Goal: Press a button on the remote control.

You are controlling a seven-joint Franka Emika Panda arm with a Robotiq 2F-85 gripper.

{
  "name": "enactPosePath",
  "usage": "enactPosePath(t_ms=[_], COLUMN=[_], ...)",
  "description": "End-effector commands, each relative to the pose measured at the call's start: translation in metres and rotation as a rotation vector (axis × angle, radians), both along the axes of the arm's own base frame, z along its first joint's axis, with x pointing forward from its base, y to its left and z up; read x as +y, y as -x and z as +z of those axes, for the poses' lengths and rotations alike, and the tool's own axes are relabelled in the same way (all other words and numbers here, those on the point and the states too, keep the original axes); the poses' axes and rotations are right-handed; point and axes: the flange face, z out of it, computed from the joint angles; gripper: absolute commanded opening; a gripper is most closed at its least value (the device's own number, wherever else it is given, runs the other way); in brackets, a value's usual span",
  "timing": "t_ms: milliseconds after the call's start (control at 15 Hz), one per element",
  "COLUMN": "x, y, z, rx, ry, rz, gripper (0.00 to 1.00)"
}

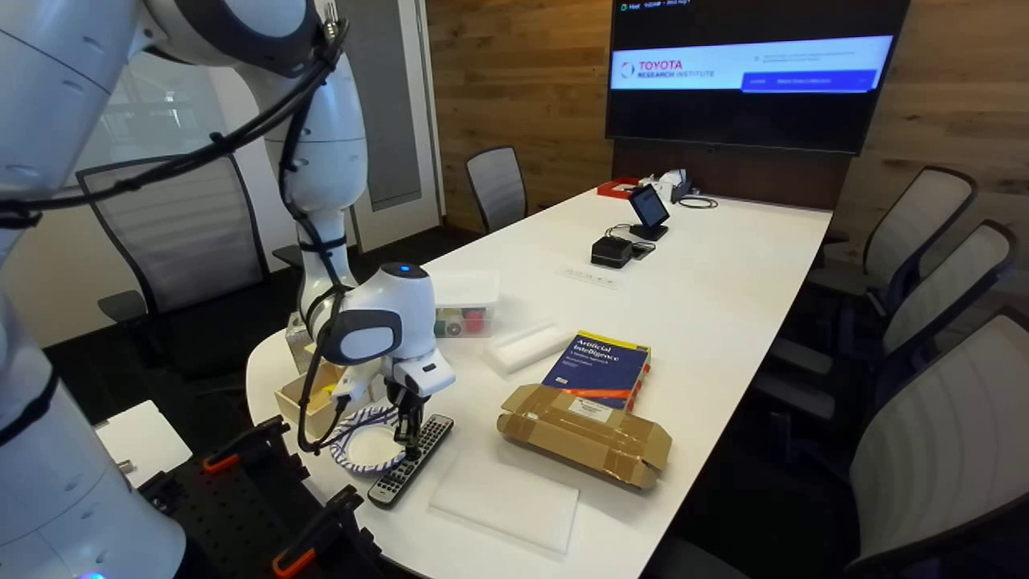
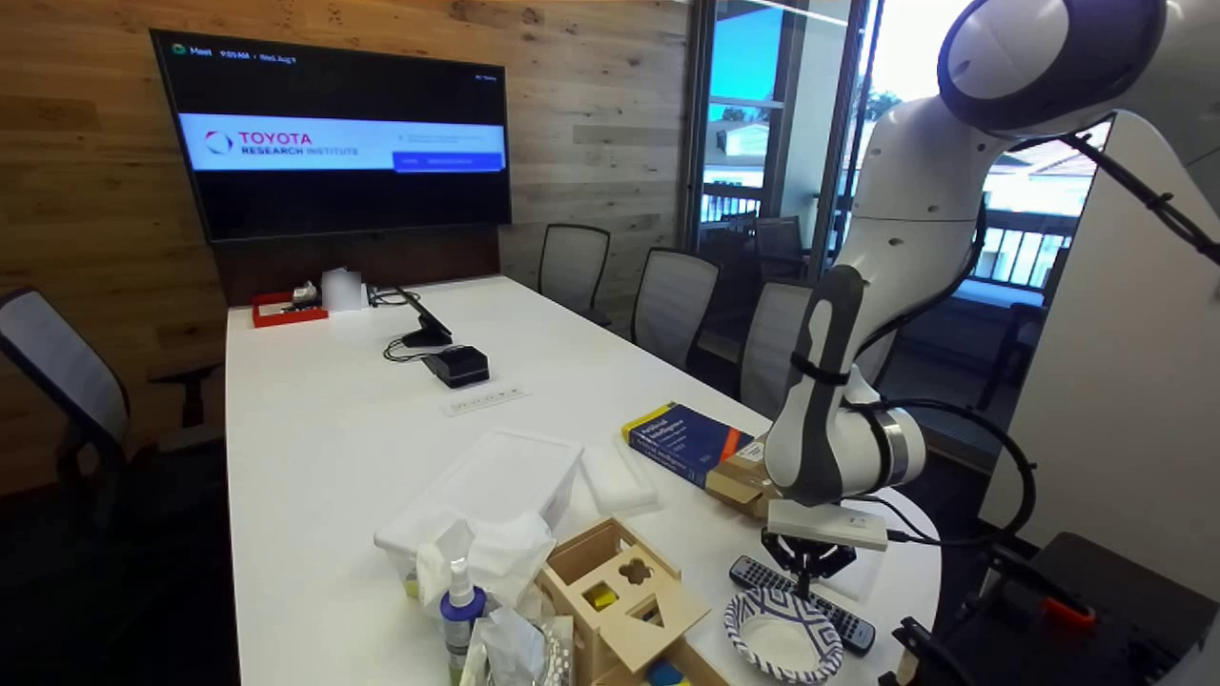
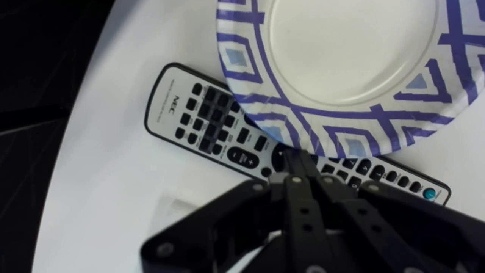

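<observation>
The remote control (image 1: 394, 485) lies flat on the white table, in both exterior views (image 2: 848, 624). In the wrist view the remote (image 3: 242, 155) has a pale face with black buttons, a black edge and one teal button at its right end. My gripper (image 3: 301, 153) is shut and empty, its fingertips together over the round black pad at the remote's middle. It points down at the remote in both exterior views (image 1: 412, 454) (image 2: 803, 591). Whether the tips touch the pad cannot be told. The fingers and a paper plate's rim hide part of the remote.
The blue-and-white paper plate (image 3: 352, 49) lies beside the remote and overlaps its edge in the wrist view. A wooden shape box (image 2: 620, 600) stands beyond the plate. A white foam sheet (image 1: 506, 507), a cardboard package (image 1: 591, 438) and a blue book (image 1: 599, 370) lie on the remote's other side.
</observation>
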Motion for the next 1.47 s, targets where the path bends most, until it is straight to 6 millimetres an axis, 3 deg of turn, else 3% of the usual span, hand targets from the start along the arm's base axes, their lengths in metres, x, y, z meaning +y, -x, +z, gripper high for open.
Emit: enactPosePath(t_ms=[0, 600, 1133, 1400], x=[-0.004, -0.001, 0.003, 0.000], y=[-0.006, -0.006, -0.004, -0.007], z=[-0.004, -0.011, -0.044, -0.040], rx=[-0.010, -0.001, 0.075, 0.081], ry=[0.007, -0.011, -0.037, -0.025], rz=[-0.003, -0.008, -0.053, -0.080], gripper=[0.00, 0.00, 0.00, 0.00])
